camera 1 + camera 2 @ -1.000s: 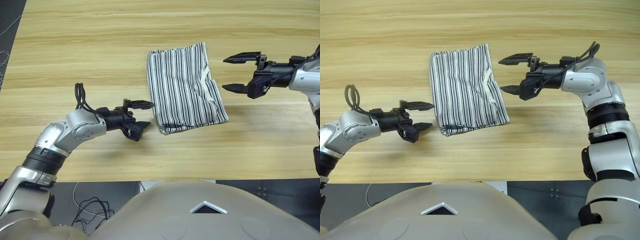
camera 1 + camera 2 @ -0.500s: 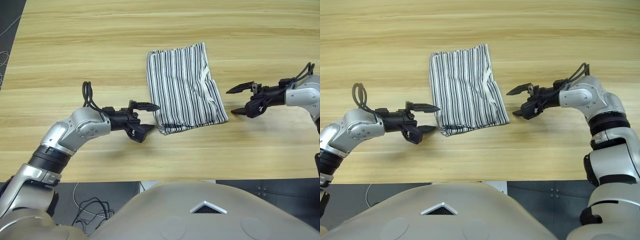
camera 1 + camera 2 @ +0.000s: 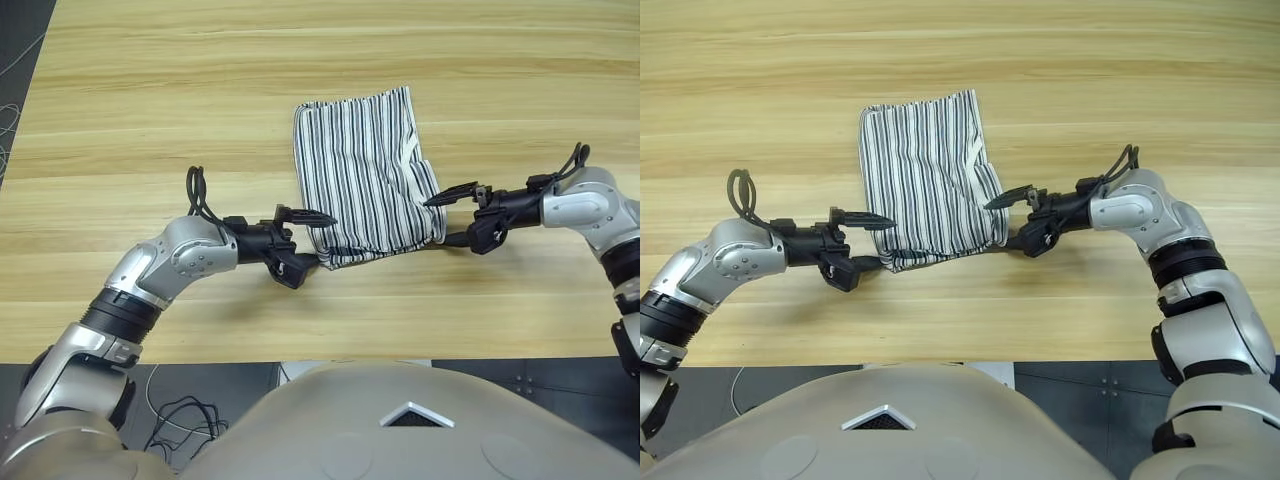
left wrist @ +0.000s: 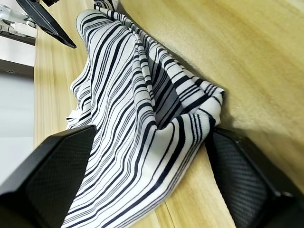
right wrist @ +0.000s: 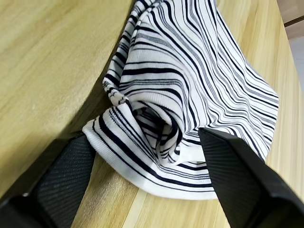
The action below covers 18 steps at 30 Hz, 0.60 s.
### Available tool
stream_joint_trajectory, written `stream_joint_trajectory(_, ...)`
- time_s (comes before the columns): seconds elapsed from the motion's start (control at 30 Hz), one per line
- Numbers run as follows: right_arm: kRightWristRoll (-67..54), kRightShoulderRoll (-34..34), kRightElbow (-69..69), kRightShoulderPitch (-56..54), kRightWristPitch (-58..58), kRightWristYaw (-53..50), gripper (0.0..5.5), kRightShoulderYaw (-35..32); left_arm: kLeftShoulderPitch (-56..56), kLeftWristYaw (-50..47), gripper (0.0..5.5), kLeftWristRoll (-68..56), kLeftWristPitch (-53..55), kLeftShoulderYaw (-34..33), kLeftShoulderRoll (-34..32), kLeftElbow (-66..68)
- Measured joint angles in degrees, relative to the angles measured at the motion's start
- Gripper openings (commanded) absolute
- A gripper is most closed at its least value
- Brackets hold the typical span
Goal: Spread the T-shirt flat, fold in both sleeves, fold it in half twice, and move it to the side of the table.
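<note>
Left eye view: striped T-shirt (image 3: 365, 180), soft folded rectangle on wood-grain table (image 3: 200, 100).

No writing, label, number or sign can be read here: the T-shirt (image 3: 365, 175) carries only dark and white stripes, and the wooden table (image 3: 200, 90) around it bears nothing but its grain
</note>
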<state>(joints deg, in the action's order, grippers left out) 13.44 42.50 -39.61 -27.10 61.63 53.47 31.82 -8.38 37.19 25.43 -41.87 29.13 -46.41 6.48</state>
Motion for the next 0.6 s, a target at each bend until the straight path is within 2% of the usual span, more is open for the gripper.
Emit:
stream_joint_trajectory(0.03, 0.01, -0.46, -0.26, -0.01, 0.15, -0.25, 3.84, 0.01, -0.34, -0.01, 4.14, 0.23, -0.34, 0.0, 0.11, 0.25)
stream_joint_trajectory(0.1, 0.14, -1.35, -0.41, -0.04, 0.55, -0.57, 3.5, 0.21, -0.49, -0.05, 3.84, 0.35, -0.81, -0.01, 0.2, 0.64)
stream_joint_trajectory(0.6, 1.25, -1.98, -2.07, -0.04, 0.65, 0.44, 0.36, 1.29, -0.63, -0.11, 0.97, 3.01, -1.2, 0.25, 0.86, 3.01)
